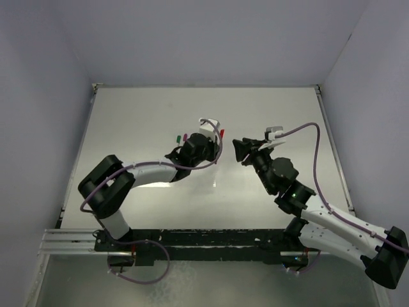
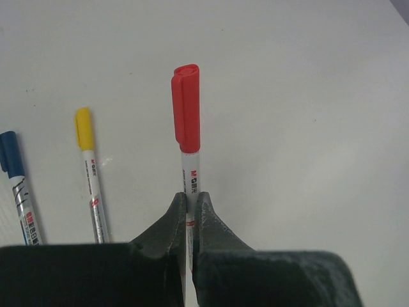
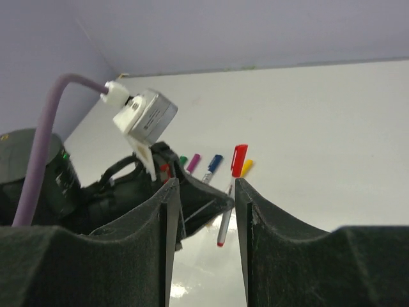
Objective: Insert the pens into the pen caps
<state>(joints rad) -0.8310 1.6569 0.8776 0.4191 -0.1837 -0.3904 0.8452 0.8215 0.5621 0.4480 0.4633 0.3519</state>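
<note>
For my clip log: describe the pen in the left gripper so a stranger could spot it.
Over the white table, find the left gripper, which is shut on the red-capped pen, a thin white barrel pointing away from the fingers. Its red cap sets it apart from the yellow-capped pen and the blue-capped pen lying beside it.

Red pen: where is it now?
Left wrist view, centre: the red pen is clamped in the left gripper, with the yellow pen its nearest neighbour.
</note>
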